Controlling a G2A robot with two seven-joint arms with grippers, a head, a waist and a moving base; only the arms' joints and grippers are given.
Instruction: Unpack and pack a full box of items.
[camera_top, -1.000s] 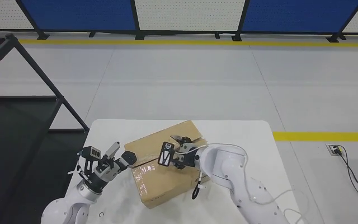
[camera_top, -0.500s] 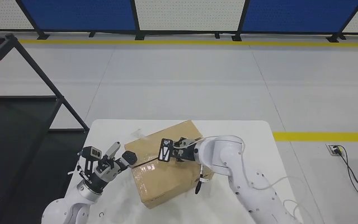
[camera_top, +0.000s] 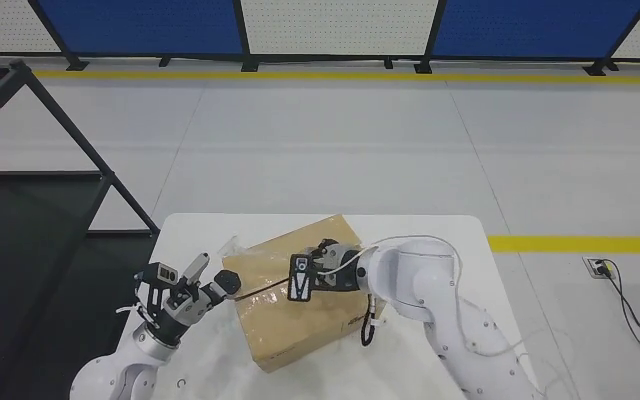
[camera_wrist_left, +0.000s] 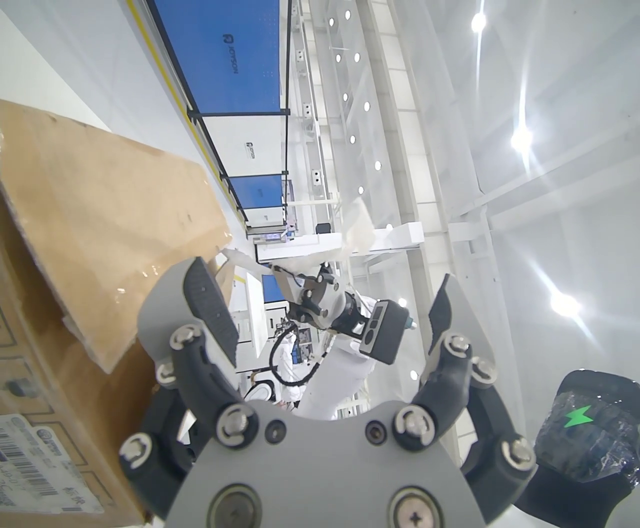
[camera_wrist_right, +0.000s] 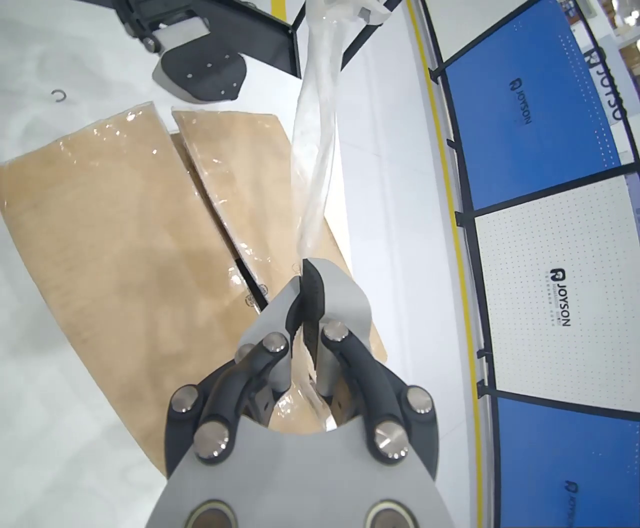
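Note:
A brown cardboard box (camera_top: 290, 320) lies on the white table (camera_top: 440, 245); its top flaps (camera_wrist_right: 115, 225) are parted along the middle seam. Over the box top, my right gripper (camera_top: 322, 250) (camera_wrist_right: 306, 272) is shut on a strip of clear tape (camera_wrist_right: 315, 165), which stretches away from the fingertips toward the box's far left end. In the left wrist view the same tape (camera_wrist_left: 350, 235) trails up from the right gripper's tip. Beside the box's left end my left gripper (camera_top: 215, 277) (camera_wrist_left: 325, 295) is open with nothing between its fingers; one finger pad (camera_wrist_left: 210, 305) stands close to the box side (camera_wrist_left: 100, 225).
A black metal frame (camera_top: 60, 150) stands off the table's left edge. A small ring (camera_wrist_right: 59, 95) lies on the table near the box's left end. A printed label (camera_wrist_left: 40, 450) is stuck on the box side. Bare tabletop lies to the right of the box.
My right wrist has turned and the arm has risen a little above the box, and its gripper has shut on the tape strip. The left gripper has shifted slightly but stays open beside the box.

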